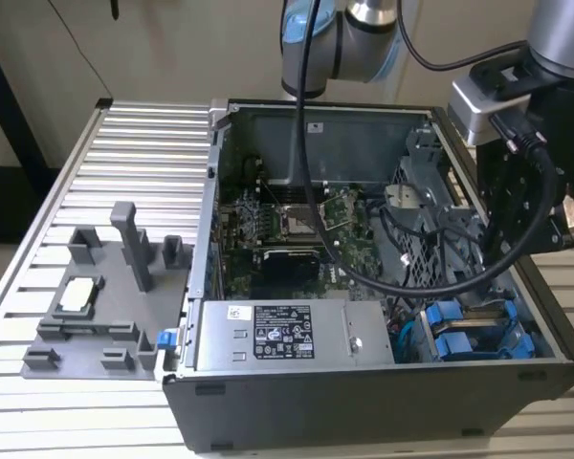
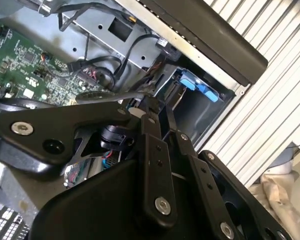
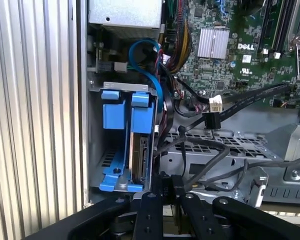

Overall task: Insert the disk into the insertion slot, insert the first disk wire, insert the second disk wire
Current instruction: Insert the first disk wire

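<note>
In the first wrist view the disk [image 3: 141, 150] sits in its bright blue carrier inside the drive cage, its grey edge showing below the blue front. A second blue-fronted carrier [image 3: 113, 109] sits beside it. My gripper [image 3: 170, 183] hovers just off the cage's open end, fingers nearly together with a small dark piece between them. A loose black wire with a white-tagged plug [image 3: 214, 105] lies over the metal cage, apart from the fingers. A blue wire [image 3: 149, 62] loops above the carriers. In the exterior view the blue carriers [image 1: 459, 330] lie in the case's near right corner, under the black gripper body.
The open computer case [image 1: 364, 382] holds a green motherboard [image 1: 287, 220] and a power supply [image 1: 287, 335] with a white label. Tangled black cables [image 3: 200, 160] cross the perforated cage. A grey fixture block [image 1: 105, 296] stands on the ribbed table at the exterior view's left.
</note>
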Robot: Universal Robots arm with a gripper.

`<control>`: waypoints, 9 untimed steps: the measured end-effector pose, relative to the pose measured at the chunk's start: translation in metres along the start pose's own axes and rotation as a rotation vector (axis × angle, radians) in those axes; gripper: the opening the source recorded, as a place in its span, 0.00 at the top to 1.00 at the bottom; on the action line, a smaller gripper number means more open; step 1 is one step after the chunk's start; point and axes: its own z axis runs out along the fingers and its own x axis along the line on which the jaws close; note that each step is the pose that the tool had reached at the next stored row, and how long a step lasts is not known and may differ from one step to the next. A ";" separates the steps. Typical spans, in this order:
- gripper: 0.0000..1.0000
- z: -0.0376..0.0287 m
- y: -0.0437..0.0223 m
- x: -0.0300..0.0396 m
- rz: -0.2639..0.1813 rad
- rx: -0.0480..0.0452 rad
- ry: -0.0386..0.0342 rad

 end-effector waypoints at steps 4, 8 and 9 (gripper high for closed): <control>0.81 0.0021 -0.0094 0.0018 0.000 -0.0529 -0.0014; 0.81 0.0041 -0.0185 0.0047 0.001 -0.1038 -0.0039; 0.81 0.0047 -0.0208 0.0057 0.001 -0.1165 -0.0046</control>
